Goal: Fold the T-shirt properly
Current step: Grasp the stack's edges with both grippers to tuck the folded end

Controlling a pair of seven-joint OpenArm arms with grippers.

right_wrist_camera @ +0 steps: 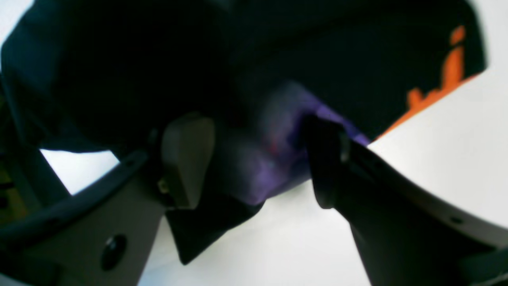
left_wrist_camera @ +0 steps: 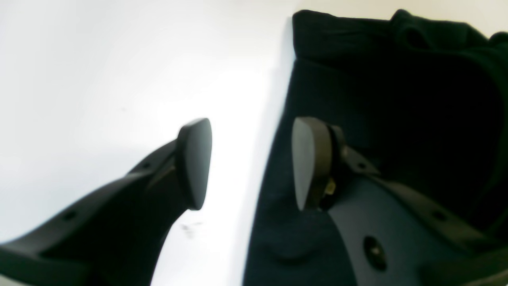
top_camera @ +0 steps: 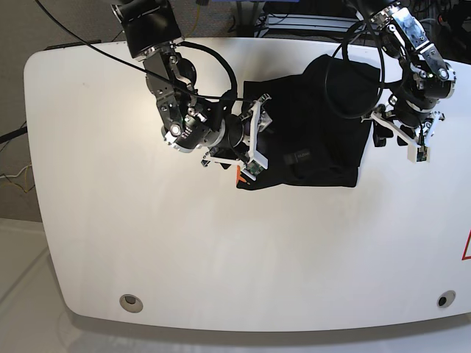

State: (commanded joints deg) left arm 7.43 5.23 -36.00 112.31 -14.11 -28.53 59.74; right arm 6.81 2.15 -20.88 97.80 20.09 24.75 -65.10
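a white worktop with rounded corners fills the base view, with cables and equipment beyond its far edge. the t-shirt lies on its far half, a black bundle already partly doubled over, roughly rectangular, with lumpy folds along its near edge and a sliver of orange print showing at its near corner on the view's left.

the right end effector sits at that printed side. in its wrist view the jaws stand apart with purple and black cloth bunched between them, and a flap of fabric hangs below the one pad; whether the pads truly pinch the cloth i cannot tell, since a gap shows on either side. the orange print runs along the cloth edge just beyond.

the left end effector is at the opposite side of the shirt, released, jaws wide apart, one finger over bare worktop and the other over the dark cloth, straddling the shirt's straight edge without gripping it.

judging by this, the work is mid-fold: both arms are placed at opposite sides to take hold for another fold. the next move seems to call for both end effectors to close on their edges, catching all layers, then lift and carry the cloth over evenly so the bundle does not skew or bunch further.
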